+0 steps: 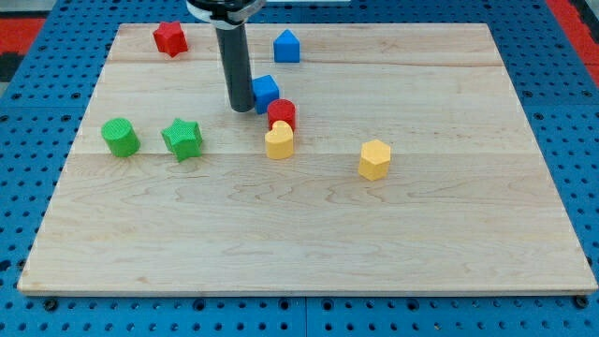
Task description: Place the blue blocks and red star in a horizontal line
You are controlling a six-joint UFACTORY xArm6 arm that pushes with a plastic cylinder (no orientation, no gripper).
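Observation:
My tip (241,109) rests on the board, touching the left side of a blue cube (267,93) near the upper middle. A second blue block (286,46), house-shaped, sits at the view's top, right of the rod. The red star (169,37) lies at the top left, well left of the rod. A red cylinder (282,114) sits just below and right of the blue cube, touching it.
A yellow heart-like block (279,141) lies right under the red cylinder. A yellow hexagon (374,159) sits to the right of centre. A green cylinder (120,137) and a green star (182,139) sit at the left. The wooden board (309,243) lies on a blue pegboard.

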